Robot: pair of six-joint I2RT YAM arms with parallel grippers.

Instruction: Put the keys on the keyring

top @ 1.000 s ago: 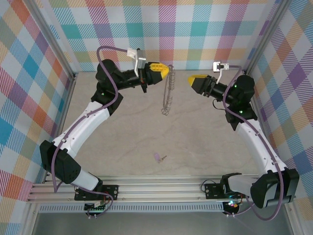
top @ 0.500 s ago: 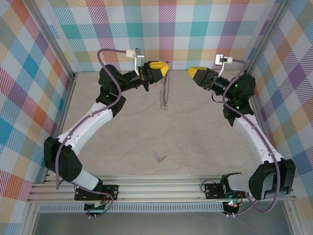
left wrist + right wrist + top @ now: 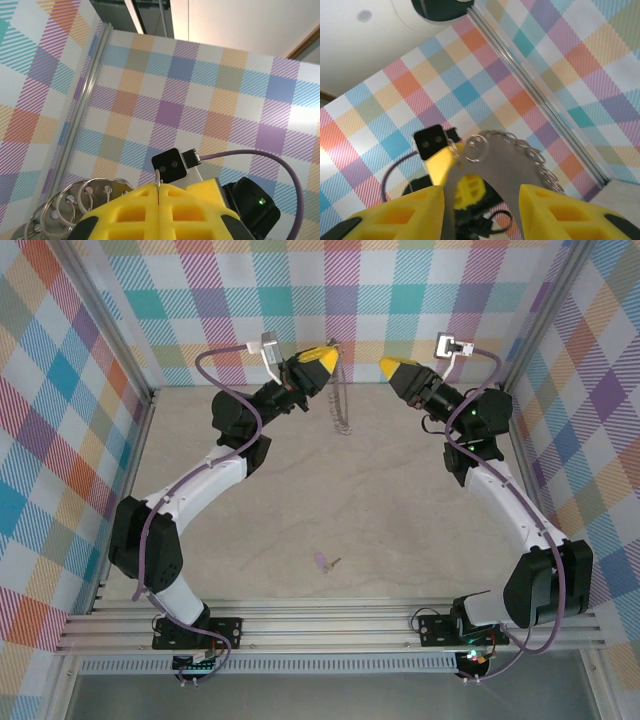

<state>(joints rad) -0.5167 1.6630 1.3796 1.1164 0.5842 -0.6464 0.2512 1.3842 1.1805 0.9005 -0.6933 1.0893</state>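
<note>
Pastel plaid walls enclose a beige tabletop.

The left gripper and right gripper are bright yellow. The keyring is silvery grey and the key pale lilac. The worktop is mottled beige, the walls pastel plaid, the cables purple.

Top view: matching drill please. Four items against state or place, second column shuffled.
1 key
2 keyring
3 left jaws
4 right jaws

A apart, holding nothing
B lying on the table
C dangling in the air
D shut on the keyring

Pairs: 1-B, 2-C, 3-D, 4-A
</note>
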